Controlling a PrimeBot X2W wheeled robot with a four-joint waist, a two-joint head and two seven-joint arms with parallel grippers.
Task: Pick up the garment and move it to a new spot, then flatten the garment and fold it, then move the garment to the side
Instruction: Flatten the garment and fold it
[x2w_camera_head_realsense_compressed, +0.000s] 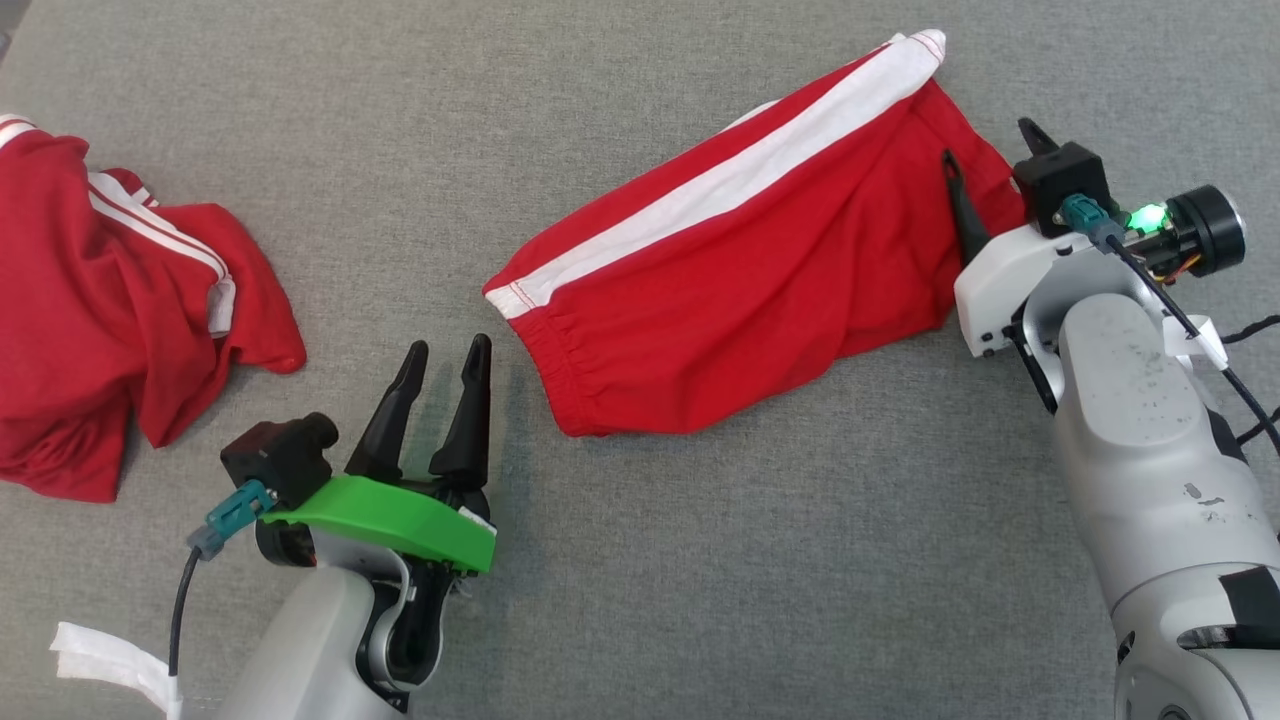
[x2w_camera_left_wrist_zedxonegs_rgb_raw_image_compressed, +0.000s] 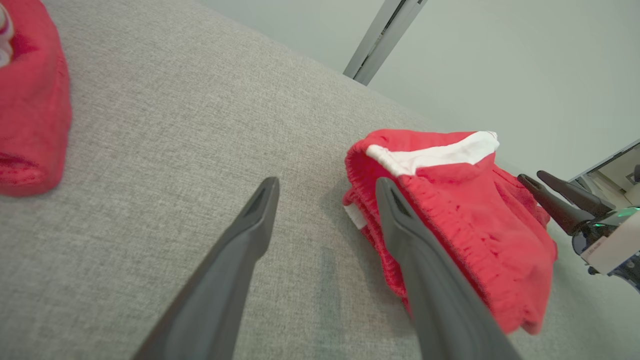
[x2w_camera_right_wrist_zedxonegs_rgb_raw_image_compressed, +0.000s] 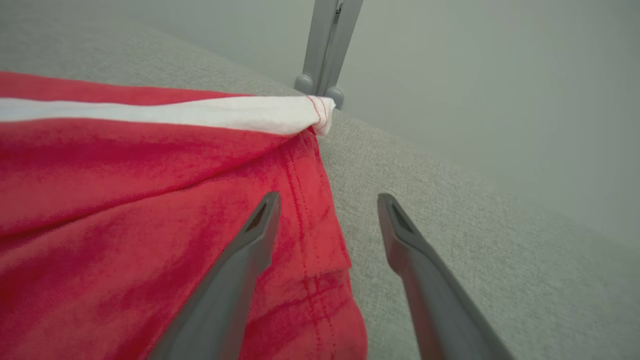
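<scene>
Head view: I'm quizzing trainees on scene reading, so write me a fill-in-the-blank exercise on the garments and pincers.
The red shorts carry a side stripe coloured ____.
The left pincer and right pincer both stand ____, holding nothing.
The crumpled red garment lies on the robot's ____ side.
Missing words: white; open; left.

The left claw (x2w_camera_head_realsense_compressed: 446, 352) sits just off the elastic-waist end of the garment (x2w_camera_head_realsense_compressed: 740, 290). Its two dark fingers are spread apart and empty, rising from a green wrist cover (x2w_camera_head_realsense_compressed: 400, 520) on a pale forearm. The right claw (x2w_camera_head_realsense_compressed: 990, 150) is at the garment's opposite, hemmed end, also parted and holding nothing, with one finger (x2w_camera_right_wrist_zedxonegs_rgb_raw_image_compressed: 240, 270) over the red cloth and the other just beyond the hem.
</scene>
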